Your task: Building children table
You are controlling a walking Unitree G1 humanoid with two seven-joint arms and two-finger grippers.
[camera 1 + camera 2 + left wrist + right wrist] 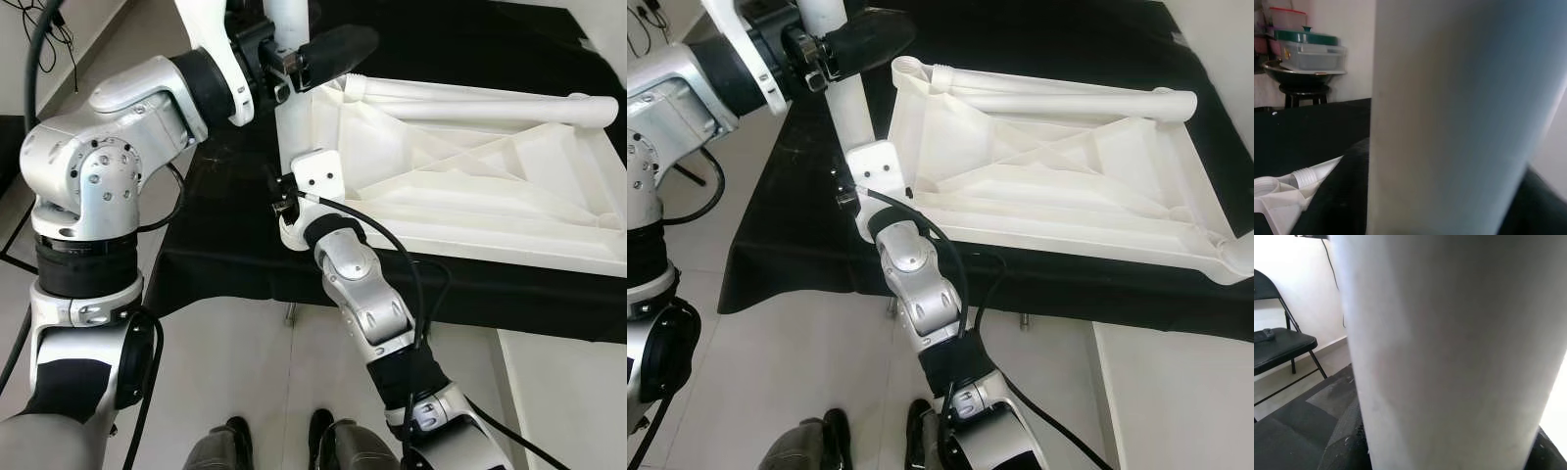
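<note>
White plastic tabletop, upside down (1068, 186), covers most of black-cloth table (794, 245). Upright white tube leg (850, 108) blocks frame centre-left, both grippers against it. Second white tube leg (1068, 101) lies along tabletop's far edge, top of frame. Bare black cloth left of upright leg. Pale tiled floor (803, 362) free at lower left.
</note>
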